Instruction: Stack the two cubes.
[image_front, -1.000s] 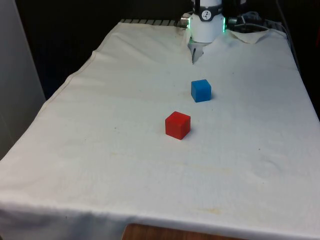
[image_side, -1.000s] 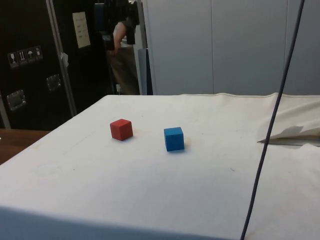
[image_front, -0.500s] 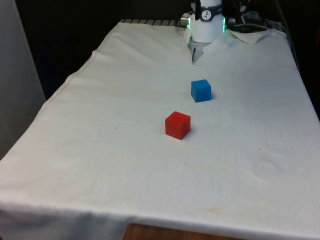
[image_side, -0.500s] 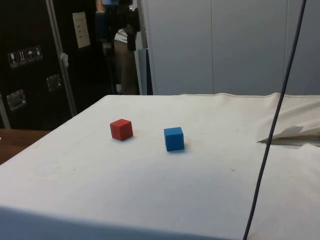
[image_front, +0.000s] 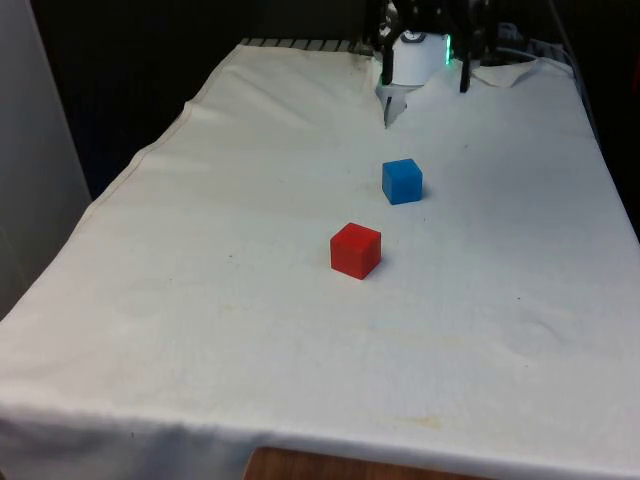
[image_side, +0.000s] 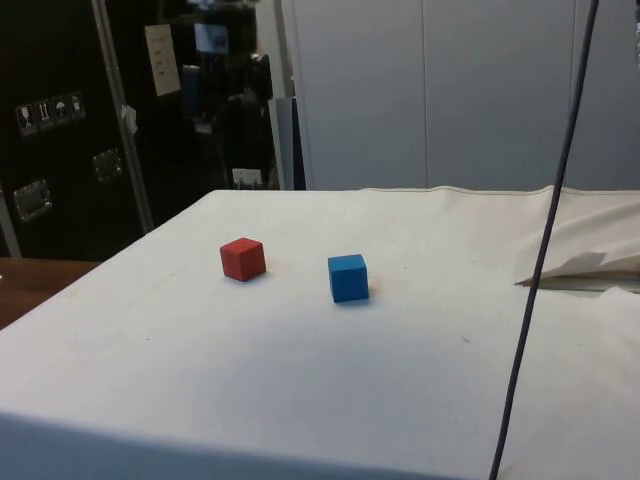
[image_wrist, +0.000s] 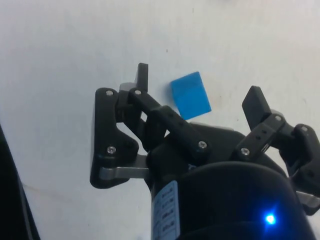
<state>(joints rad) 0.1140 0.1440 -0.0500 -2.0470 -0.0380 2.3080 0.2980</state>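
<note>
Your claw (image_wrist: 197, 90) hangs well above the cloth, pointing down, fingers spread wide with nothing between them. You'll see the blue cube (image_wrist: 190, 95) on the white cloth (image_wrist: 75, 45) below the gap, nearer one finger. Beyond it, the red cube (image_front: 355, 249) sits apart, not touching.

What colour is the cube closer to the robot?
Blue. The cube shows best in the front view.
</note>
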